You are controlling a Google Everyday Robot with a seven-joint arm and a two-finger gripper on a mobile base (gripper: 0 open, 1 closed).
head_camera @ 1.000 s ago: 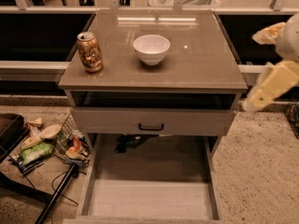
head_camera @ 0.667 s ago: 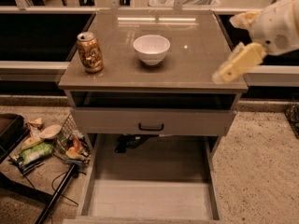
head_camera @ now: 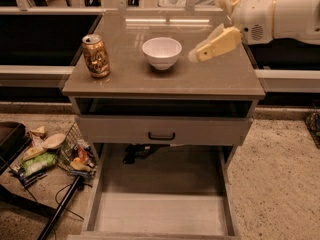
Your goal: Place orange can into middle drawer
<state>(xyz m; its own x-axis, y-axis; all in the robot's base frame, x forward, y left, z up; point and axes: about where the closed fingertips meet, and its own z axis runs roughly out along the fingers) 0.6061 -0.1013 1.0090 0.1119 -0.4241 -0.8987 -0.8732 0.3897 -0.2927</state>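
Note:
The orange can (head_camera: 96, 56) stands upright on the left side of the cabinet top (head_camera: 220, 76). The middle drawer (head_camera: 160, 215) is pulled far out at the bottom of the view, and its pale floor holds only a black object at the back left. My gripper (head_camera: 205, 27) reaches in from the upper right over the right part of the cabinet top. It is open and empty, with one cream finger (head_camera: 216, 44) pointing toward the bowl. The gripper is well to the right of the can, with the bowl between them.
A white bowl (head_camera: 161, 52) sits in the middle of the cabinet top. Below the top is a drawer front with a small black handle (head_camera: 161, 135). A wire basket of snacks and litter (head_camera: 60, 154) lies on the floor at the left. Dark shelving runs behind.
My gripper has moved up and to the left, from beside the cabinet's right edge to over the right part of the top. The can, the bowl and the drawers have not moved.

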